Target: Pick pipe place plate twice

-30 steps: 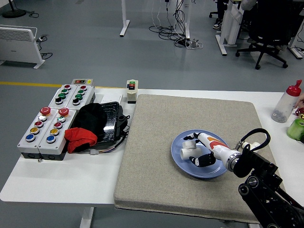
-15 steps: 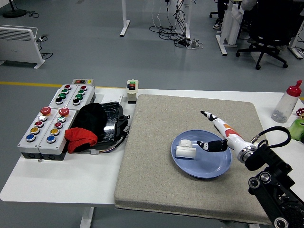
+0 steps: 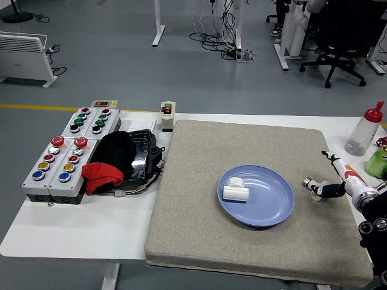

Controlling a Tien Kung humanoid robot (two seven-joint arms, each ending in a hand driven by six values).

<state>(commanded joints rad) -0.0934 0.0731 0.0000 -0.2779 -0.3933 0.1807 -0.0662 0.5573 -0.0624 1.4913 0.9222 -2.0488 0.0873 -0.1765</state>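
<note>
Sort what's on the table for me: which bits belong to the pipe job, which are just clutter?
Job items: white pipe pieces, blue plate, right robot hand open beside the plate.

Clutter: button boxes, red cloth, black bag, bottle, small switch box.

1 pipe (image 3: 234,188) on plate (image 3: 272,208); right hand (image 3: 336,180) empty.

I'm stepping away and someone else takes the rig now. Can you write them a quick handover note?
Right hand: open, holding nothing, over the mat's right edge, clear of the plate.
Left hand: not in view.
Blue plate: on the grey mat, with a white pipe piece lying in its left part.
Done: pipe is on the plate and released.
Left: the second placement; another pipe lies on the mat beside the right hand.
</note>
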